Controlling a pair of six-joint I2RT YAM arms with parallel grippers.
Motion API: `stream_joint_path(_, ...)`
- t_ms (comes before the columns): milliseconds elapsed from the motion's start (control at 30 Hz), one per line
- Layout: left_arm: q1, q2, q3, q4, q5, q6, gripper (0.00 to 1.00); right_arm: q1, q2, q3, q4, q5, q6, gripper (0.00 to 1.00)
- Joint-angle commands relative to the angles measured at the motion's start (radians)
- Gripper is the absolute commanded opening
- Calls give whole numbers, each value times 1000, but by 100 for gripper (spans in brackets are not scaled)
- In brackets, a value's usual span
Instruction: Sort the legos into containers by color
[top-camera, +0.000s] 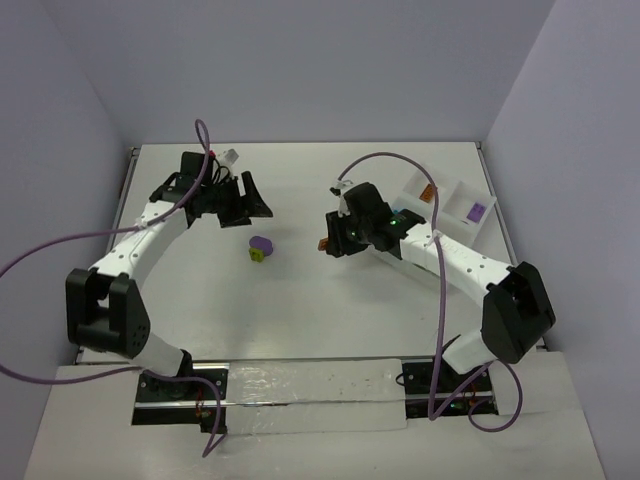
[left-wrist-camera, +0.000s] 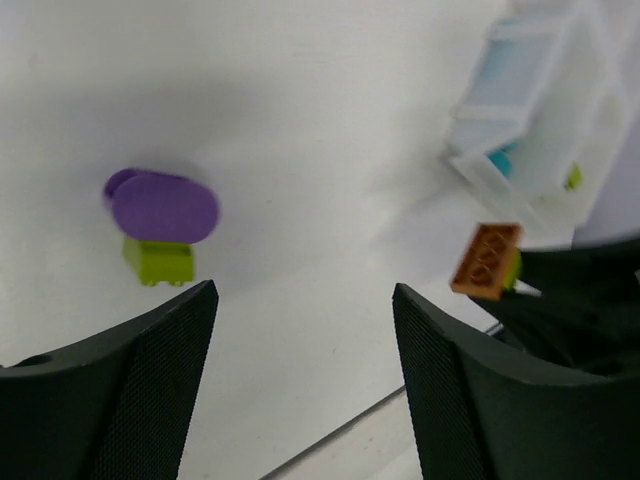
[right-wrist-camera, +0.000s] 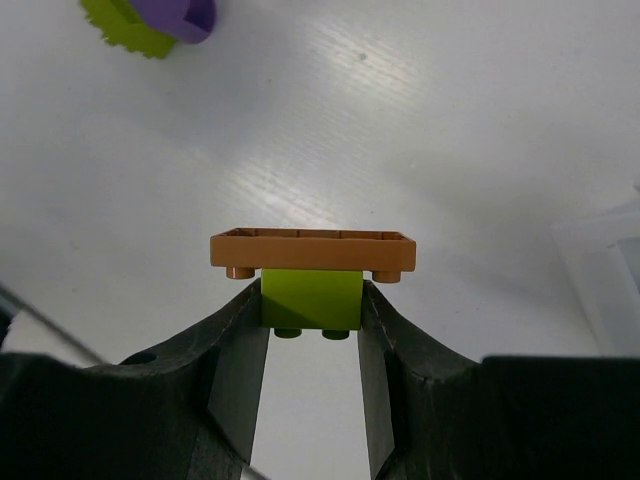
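Lime brick (right-wrist-camera: 311, 297) btwn R fingers (right-wrist-camera: 235, 350); orange plate (right-wrist-camera: 312, 250) on it, past tips.

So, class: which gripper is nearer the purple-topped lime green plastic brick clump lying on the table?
Left. The left gripper hangs open just beyond the clump; the right gripper, shut on an orange-and-lime brick stack, sits farther off to its right.

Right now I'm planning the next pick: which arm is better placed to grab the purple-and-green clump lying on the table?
Left. The left gripper is open, empty and facing the purple-and-green clump; the right gripper is shut on a green-and-orange pair.
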Motion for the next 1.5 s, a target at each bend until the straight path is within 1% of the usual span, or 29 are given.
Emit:
stream_joint_path(0,-48,-95,-22,93,206,161,80,-45,22,102,-79,-227,-34,0)
stream_joint_path(67,-91,-106,-20,92,266,195,81,-64,56,163,-146,-328,-61,0)
stream_joint_path(133,-119,-109,-19,92,277,214,80,-74,82,242,-200,-399,-73,0)
stream_joint_path(167,-133,-112,-14,96,272,227,80,-81,115,273,-266,-460,-84,0)
stream_joint_path(200,-154,-114,-12,96,271,238,80,-82,150,328,-330,-485,-87,0)
stream_joint_path(300,-169,-116,-6,107,276,246,79,-88,205,416,-425,-572,-91,0)
stream_joint_path(500,-177,-120,-10,116,317,246,76,-108,263,490,-497,-720,-74,0)
stream_joint_path(633,-191,-120,-13,109,333,260,69,-115,280,522,-516,-786,-80,0)
stream_joint_path(667,-193,-123,-16,111,343,260,67,-115,283,528,-519,-796,-82,0)
stream_joint_path(800,-204,-138,-29,124,373,248,66,-115,294,530,-523,-799,-80,0)
stream_joint_path(1033,-208,-170,-59,150,436,227,60,-115,294,528,-516,-798,-70,0)
stream_joint_path(1133,-208,-191,-97,175,457,207,59,-114,294,529,-510,-798,-64,0)
stream_joint_path(1267,-208,-231,-141,235,467,160,60,-115,296,527,-510,-796,-64,0)
stream_joint_path(1467,-208,-239,-163,285,487,114,60,-115,290,526,-504,-794,-61,0)
